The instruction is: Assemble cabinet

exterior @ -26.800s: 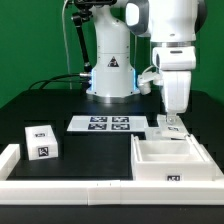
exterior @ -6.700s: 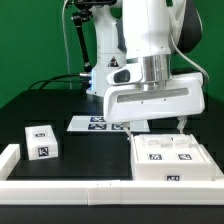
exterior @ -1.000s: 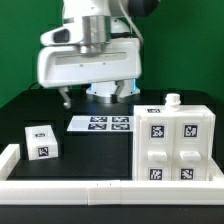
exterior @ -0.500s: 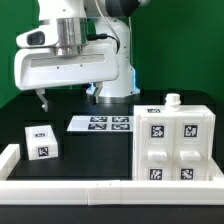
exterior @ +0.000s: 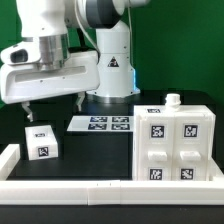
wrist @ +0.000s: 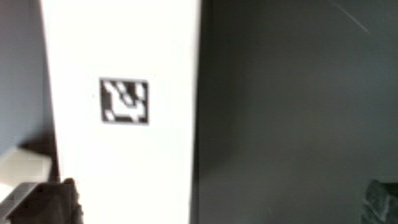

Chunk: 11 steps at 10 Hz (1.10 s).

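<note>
The cabinet (exterior: 176, 142) is a large white box standing upright on the exterior view's right. It has several tags on its front face and a small white knob (exterior: 172, 99) on top. A small white tagged drawer block (exterior: 40, 141) sits on the black table on the left. My gripper (exterior: 55, 107) hangs above and just behind that block, far from the cabinet. It is open wide and empty. In the wrist view its dark fingertips (wrist: 50, 203) show at the frame's edges, with a tagged white strip and dark table between them.
The marker board (exterior: 101, 124) lies flat behind the middle of the table. A low white border rail (exterior: 100, 191) runs along the front and left edges. The wrist view shows a long white strip with one tag (wrist: 121, 102), apparently the small block.
My arm has swung from near the cabinet toward the exterior view's left and risen slightly, ending over the small block. The cabinet now stands tall where a low white box was, and the block has not moved.
</note>
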Available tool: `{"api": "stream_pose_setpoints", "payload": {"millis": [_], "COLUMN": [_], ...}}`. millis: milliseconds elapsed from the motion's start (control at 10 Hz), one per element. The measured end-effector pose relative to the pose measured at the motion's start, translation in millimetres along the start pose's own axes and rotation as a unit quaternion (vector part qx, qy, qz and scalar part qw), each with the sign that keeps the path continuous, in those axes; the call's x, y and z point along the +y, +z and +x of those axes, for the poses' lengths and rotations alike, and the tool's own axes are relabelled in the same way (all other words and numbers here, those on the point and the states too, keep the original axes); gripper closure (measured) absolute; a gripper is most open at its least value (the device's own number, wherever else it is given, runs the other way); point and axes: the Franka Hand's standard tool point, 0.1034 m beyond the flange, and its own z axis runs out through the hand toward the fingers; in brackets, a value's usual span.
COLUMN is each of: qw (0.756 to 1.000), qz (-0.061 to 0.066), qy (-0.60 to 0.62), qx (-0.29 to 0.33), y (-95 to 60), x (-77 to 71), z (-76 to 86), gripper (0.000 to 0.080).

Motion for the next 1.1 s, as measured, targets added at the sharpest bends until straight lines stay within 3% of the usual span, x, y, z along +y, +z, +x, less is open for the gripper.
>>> {"api": "stream_pose_setpoints", "payload": {"millis": [200, 600, 1100], "qw": [1.000, 1.000, 0.999], "qz": [-0.002, -0.001, -0.021], "qy": [-0.003, -0.013, -0.025], "qx": [-0.006, -0.007, 0.001], "y": [11.2, 14.3, 32.1], "x": [22.8, 20.7, 31.6], "z": [-10.3, -7.0, -12.3], "gripper": [0.0002, 0.0002, 0.0002]}}
